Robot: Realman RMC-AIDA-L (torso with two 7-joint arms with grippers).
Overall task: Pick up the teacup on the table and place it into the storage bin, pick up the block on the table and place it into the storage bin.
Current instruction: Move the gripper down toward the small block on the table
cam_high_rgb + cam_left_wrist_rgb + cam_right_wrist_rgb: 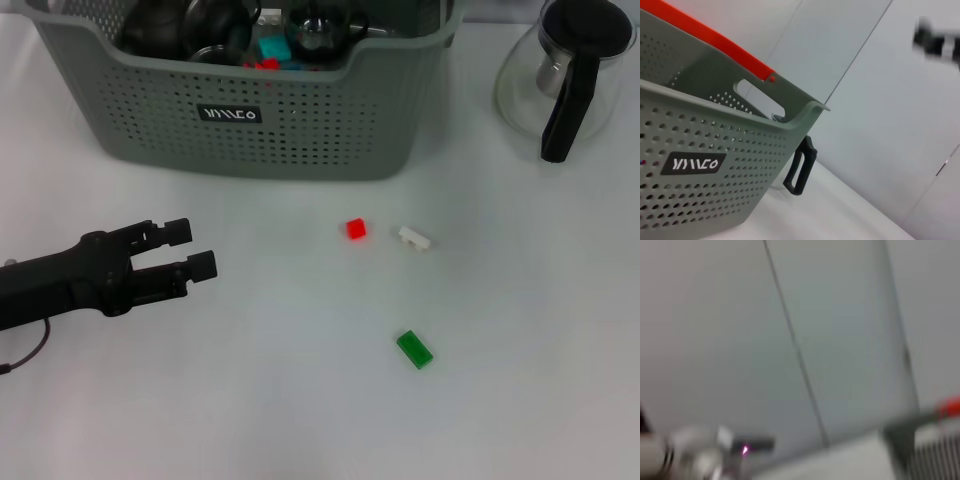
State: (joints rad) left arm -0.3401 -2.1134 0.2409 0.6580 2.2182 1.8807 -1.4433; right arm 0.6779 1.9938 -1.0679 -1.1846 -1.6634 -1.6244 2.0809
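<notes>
The grey-green storage bin stands at the back of the white table and holds dark teaware and small coloured blocks. It also shows in the left wrist view. A red block, a white block and a green block lie on the table in front of it. My left gripper is open and empty, low over the table at the left, well left of the blocks. No teacup shows on the table. My right gripper is out of view.
A glass teapot with a black handle stands at the back right; its handle shows past the bin in the left wrist view. The right wrist view shows a blurred wall and a bin corner.
</notes>
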